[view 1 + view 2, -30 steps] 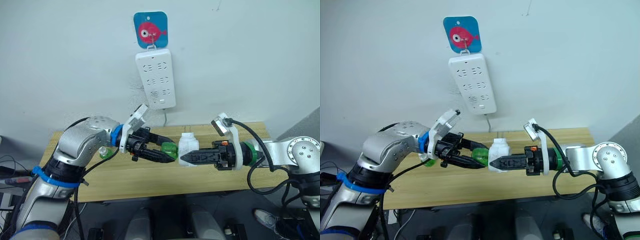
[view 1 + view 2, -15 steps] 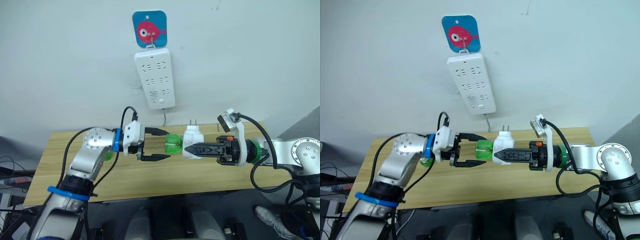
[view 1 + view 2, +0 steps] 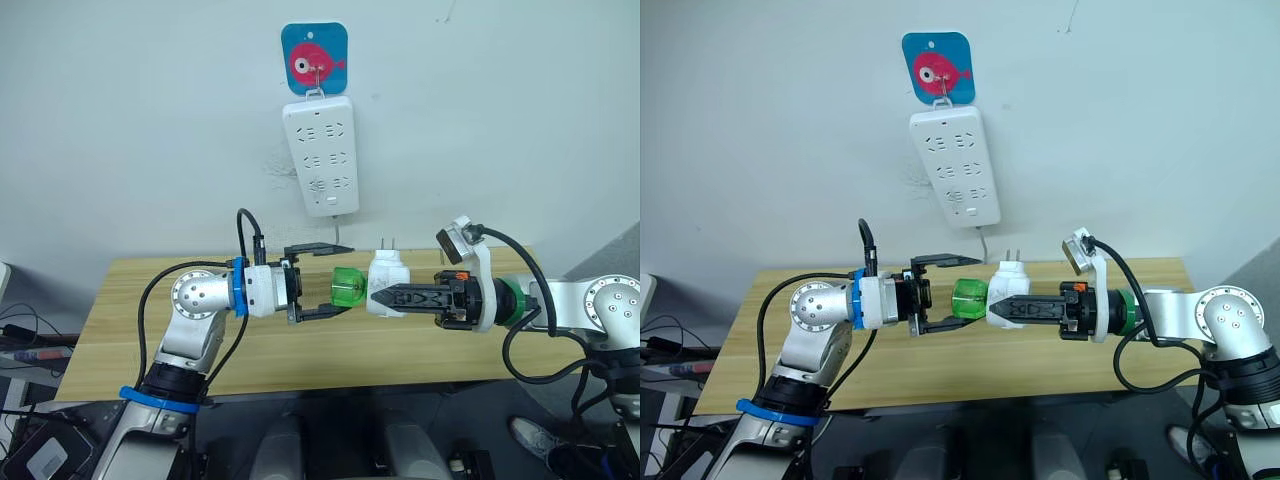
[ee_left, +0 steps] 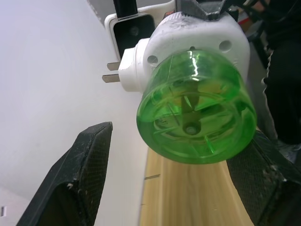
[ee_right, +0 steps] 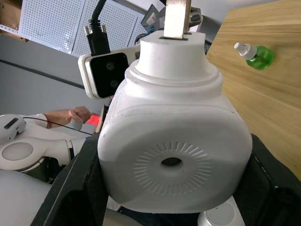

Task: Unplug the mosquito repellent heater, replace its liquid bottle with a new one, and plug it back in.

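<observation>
While the right gripper (image 3: 385, 296) clamps its two black fingers on the sides of the one mosquito repellent heater (image 3: 386, 283), holding it in the air above the wooden table (image 3: 300, 350), the left gripper (image 3: 322, 281) faces it with its two fingers spread wide apart, one above and one below the green bottle, touching nothing. There are two green liquid bottles: one, the fitted green bottle (image 3: 346, 287), sticks out of the heater's end toward the left gripper, its round translucent base (image 4: 196, 108) filling the gap between the left gripper's fingers (image 4: 77, 181) in the left wrist view; the other, a spare green bottle (image 5: 254, 55) with a white cap, stands upright on the table, well apart from the heater. The heater has two flat metal plug prongs (image 3: 385, 243) pointing up, and one round vent hole (image 5: 171, 162) ringed by fine radial slots on its face. On the wall behind hangs one long white power strip (image 3: 323, 155) with three rows of sockets, all unoccupied, hooked under one blue fish sticker (image 3: 315, 60); its cable (image 3: 338, 232) drops behind the table. In the right wrist view, a person's hand (image 5: 81, 115) holding a small red-lit object shows in the background beyond the left arm.
</observation>
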You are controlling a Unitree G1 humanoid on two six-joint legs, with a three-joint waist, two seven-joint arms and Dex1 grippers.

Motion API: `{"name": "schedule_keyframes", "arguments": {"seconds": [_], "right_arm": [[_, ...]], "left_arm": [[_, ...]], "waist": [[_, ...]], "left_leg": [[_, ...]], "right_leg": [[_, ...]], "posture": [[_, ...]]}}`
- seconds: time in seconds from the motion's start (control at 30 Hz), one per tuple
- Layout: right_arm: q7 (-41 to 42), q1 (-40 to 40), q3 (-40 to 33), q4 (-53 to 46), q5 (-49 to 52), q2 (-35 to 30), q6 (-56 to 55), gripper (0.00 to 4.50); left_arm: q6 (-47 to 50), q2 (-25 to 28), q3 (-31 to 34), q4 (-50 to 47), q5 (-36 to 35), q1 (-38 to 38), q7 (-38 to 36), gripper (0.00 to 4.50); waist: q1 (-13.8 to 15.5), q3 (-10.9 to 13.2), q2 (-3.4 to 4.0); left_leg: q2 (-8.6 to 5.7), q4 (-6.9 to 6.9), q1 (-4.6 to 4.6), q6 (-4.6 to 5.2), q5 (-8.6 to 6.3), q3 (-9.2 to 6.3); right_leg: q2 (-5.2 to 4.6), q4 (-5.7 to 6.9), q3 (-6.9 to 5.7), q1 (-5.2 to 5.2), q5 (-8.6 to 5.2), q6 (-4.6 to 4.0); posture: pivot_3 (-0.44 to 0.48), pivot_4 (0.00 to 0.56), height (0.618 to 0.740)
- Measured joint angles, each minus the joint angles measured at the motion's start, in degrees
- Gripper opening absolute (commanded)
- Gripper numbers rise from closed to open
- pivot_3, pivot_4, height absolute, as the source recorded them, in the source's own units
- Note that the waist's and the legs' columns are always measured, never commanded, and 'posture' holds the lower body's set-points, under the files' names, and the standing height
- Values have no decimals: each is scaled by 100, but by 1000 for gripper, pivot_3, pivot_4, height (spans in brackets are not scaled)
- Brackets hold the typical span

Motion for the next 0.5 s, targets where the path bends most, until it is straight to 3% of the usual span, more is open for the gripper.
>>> {"name": "schedule_keyframes", "arguments": {"seconds": [0.17, 0.37, 0.5], "right_arm": [[-14, 4, 0, 0, -1, -61, 3, 2995], [-60, 3, 0, 1, -3, -65, -27, 2995], [-112, 3, 0, 1, -4, -61, -40, 2995]], "left_arm": [[133, 34, -55, -230, -204, -60, -152, 3755], [199, 39, -108, -117, -205, -159, -339, 2371], [108, 28, -122, -26, -165, -198, -348, 2276]], "waist": [[2, 0, 0], [1, 0, 0], [2, 0, 0]], "left_leg": [[0, 2, 0, 0, 0, 0], [0, 3, 0, 1, 0, 0], [1, 2, 0, 1, 0, -1]], "right_leg": [[2, 0, 1, 1, 0, 0], [6, -1, 2, 1, 1, 1], [6, -1, 2, 1, 1, 1]], "posture": [[-142, 192, 740], [-146, 192, 740], [-145, 193, 740]]}}
